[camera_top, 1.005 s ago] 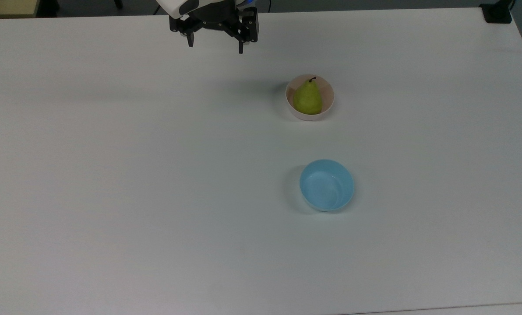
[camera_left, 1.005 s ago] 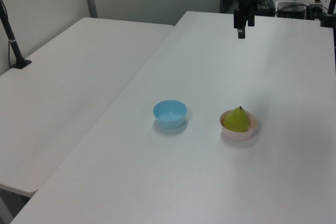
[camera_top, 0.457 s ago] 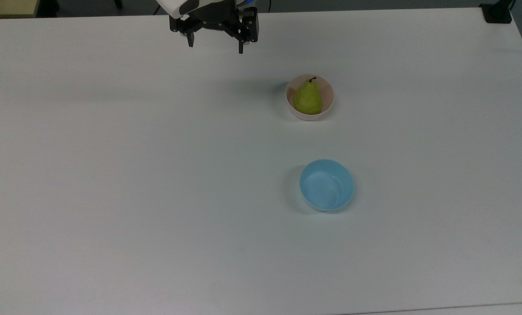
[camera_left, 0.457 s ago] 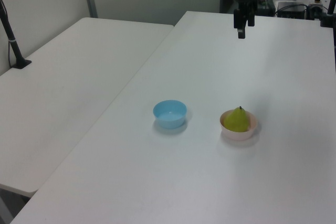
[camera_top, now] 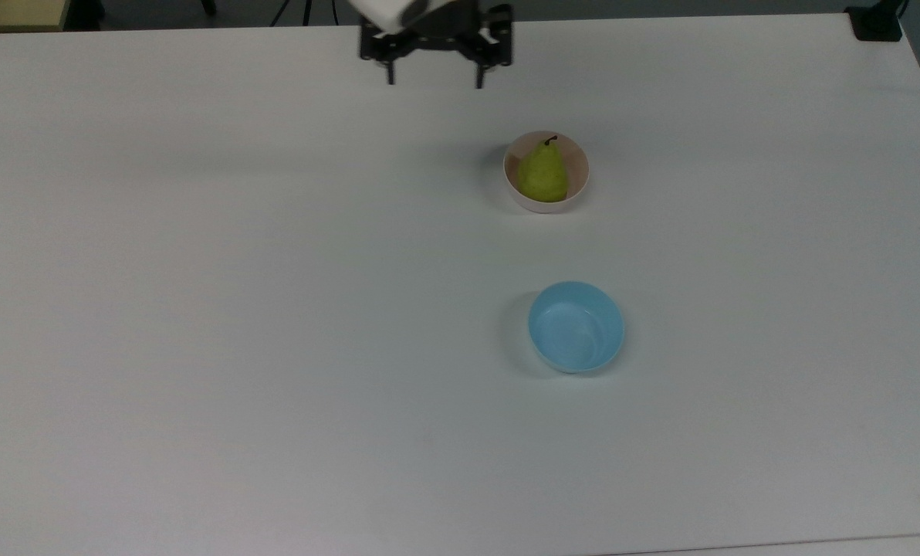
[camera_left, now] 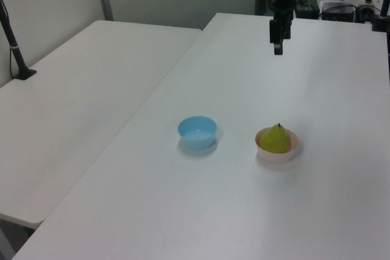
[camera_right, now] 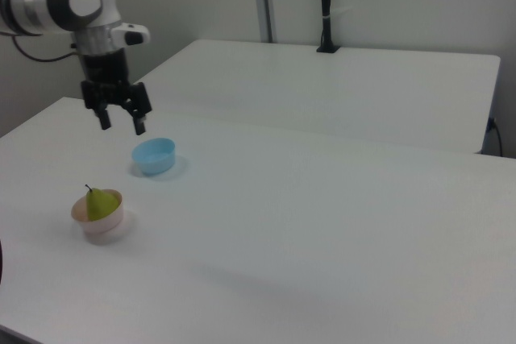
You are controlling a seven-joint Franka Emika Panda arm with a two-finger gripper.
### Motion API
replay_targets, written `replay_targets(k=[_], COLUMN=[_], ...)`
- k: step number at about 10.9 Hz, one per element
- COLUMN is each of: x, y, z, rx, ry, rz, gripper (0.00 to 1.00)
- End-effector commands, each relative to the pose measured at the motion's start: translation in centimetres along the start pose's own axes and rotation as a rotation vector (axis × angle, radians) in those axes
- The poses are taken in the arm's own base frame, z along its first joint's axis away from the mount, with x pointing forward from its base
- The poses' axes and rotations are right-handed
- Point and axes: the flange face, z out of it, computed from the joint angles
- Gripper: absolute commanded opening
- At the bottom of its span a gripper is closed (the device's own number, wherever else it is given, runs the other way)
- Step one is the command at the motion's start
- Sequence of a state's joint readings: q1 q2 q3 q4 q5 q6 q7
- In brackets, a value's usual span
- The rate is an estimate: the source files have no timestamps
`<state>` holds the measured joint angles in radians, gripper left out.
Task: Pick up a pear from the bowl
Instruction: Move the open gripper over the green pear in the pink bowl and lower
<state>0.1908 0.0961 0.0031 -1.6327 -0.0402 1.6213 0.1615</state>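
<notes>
While the pear (camera_top: 542, 174) sat upright in the pale pink bowl (camera_top: 576, 191) on the white table (camera_top: 197, 309), untouched, the gripper (camera_top: 433, 76) hung well apart, its fingers (camera_right: 103, 122) spread open and empty, so approach, descent and grasp all remained.

— How many bowls?
— Two: one pale pink bowl (camera_top: 546, 171) (camera_left: 277, 147) (camera_right: 97, 217) and one light blue bowl (camera_top: 576, 326) (camera_left: 197, 131) (camera_right: 154, 155).

— And fruit?
— One pear (camera_top: 542, 173) (camera_left: 275, 139) (camera_right: 97, 202), sitting in the pink one. The blue one holds nothing.

— How many white surfaces?
— Two. One surface (camera_top: 197, 309) (camera_left: 244, 211) (camera_right: 322, 231) carries both bowls; a second surface (camera_left: 79, 101) (camera_right: 339, 86) stands beside it.

— Robot arms?
— One arm, with one hand (camera_top: 434, 73) (camera_left: 278, 44) (camera_right: 121, 120) that has two fingers.

— Anything else to count?
— One dark post (camera_left: 13, 44) (camera_right: 326, 6) on the second surface.
</notes>
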Motion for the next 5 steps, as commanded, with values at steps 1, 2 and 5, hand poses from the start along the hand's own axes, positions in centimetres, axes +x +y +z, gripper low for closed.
replay_targets(k=[1,2,5], x=[0.2,0.1,0.7], y=[-4.8,-6.7,-10.9], z=[2.3,3.4,8.8], rx=[0.013,0.006,-0.026], ry=[-0.053,-0.07,-0.159], rz=[-0.074,-0.104,-0.166], gripper=[1.0,1.0,1.0])
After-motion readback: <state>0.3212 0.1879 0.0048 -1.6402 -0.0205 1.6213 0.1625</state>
